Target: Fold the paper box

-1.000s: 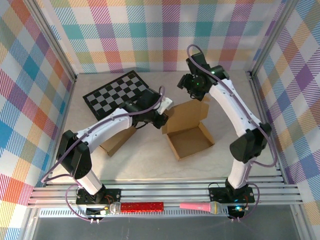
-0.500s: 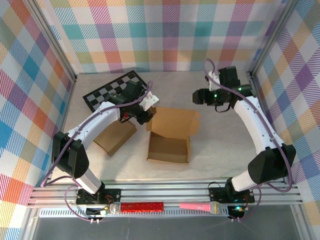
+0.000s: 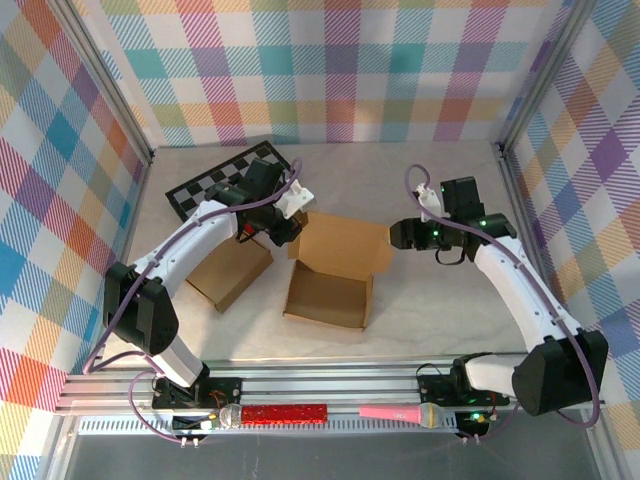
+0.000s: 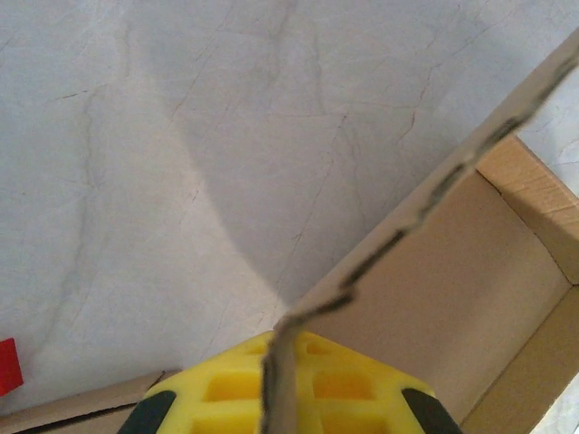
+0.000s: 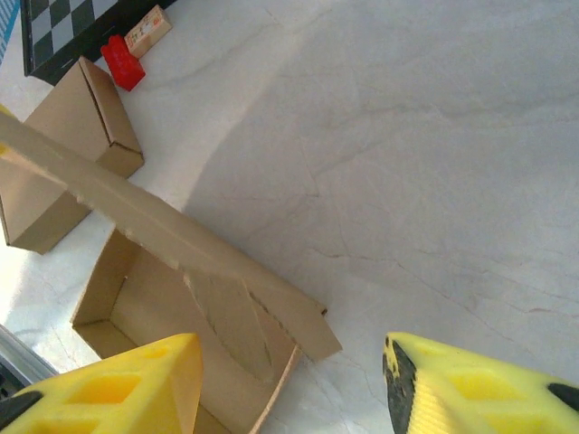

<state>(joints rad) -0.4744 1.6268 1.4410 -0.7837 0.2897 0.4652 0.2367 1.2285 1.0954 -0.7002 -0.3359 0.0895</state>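
The brown paper box (image 3: 328,295) lies open in the middle of the table, its lid (image 3: 345,245) raised at the far side. My left gripper (image 3: 288,222) is shut on the lid's left edge. In the left wrist view the cardboard edge (image 4: 425,203) runs up from between the yellow fingers (image 4: 344,384) of the left gripper (image 4: 282,375). My right gripper (image 3: 400,236) stands open just off the lid's right corner. In the right wrist view that corner of the lid (image 5: 298,325) lies between the spread fingers of the right gripper (image 5: 291,384), untouched, with the box tray (image 5: 149,307) below.
A second, closed cardboard box (image 3: 230,272) sits left of the open one, under the left arm. A chessboard (image 3: 222,182) lies at the back left, with a red block (image 5: 121,63) and a small wooden piece (image 5: 148,29) by it. A red bar (image 3: 285,412) and a pink microphone (image 3: 400,412) rest on the front rail.
The left gripper has drawn the box leftward by its lid. The right arm swung from above the lid out to the right, then came down beside the lid's right corner, its jaws narrowing.
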